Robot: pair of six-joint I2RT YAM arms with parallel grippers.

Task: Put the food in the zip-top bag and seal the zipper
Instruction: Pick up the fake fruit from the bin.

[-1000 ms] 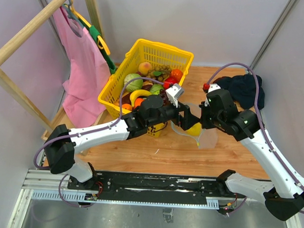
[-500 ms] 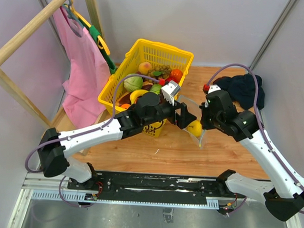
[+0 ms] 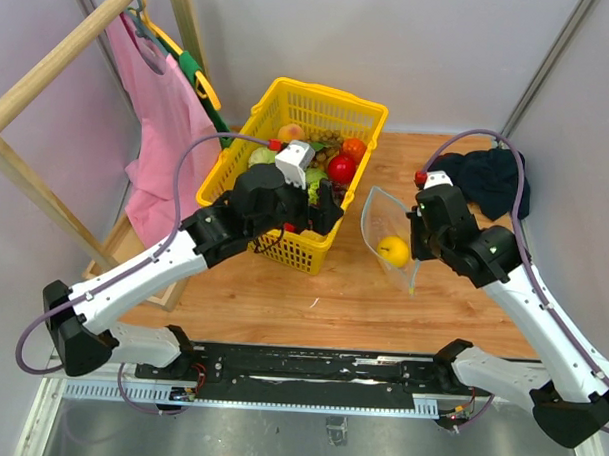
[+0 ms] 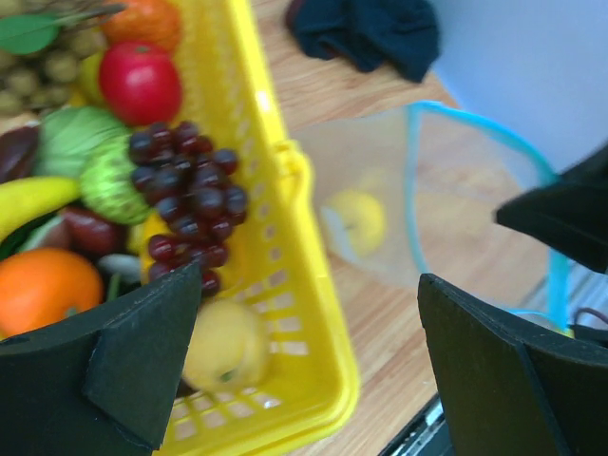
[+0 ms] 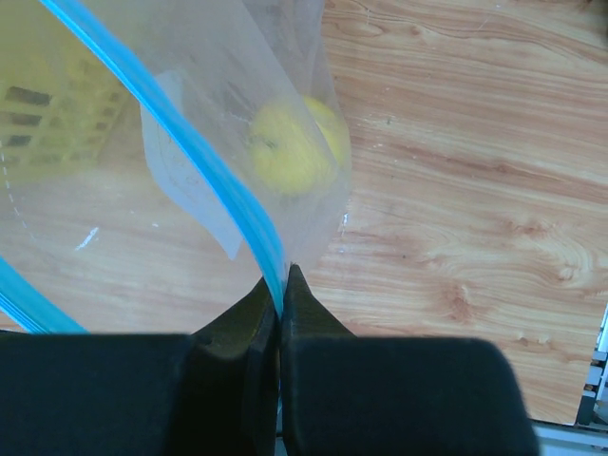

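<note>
- Right claw: clenched on the mouth edge of the zip-top bag, pinching the blue zipper at the bag's near right corner. The bag hangs left of and beyond the claw, mouth gaping.
- Lemon: lies inside the bag, low in it, just left of the right claw.
- Left claw: released, jaws spread wide and holding nothing. It hovers over the near right corner of the yellow basket. The bag stands to its right, apart from it.
- Remaining food, all in the basket: dark grapes, red apple, orange, banana and a pale potato-like item, which sits almost beneath the left claw.
- Desk: wooden. It carries the basket at far left, and the bag's base rests on it right of the basket.
- Dark cloth: bunched at the far right of the desk.
</note>
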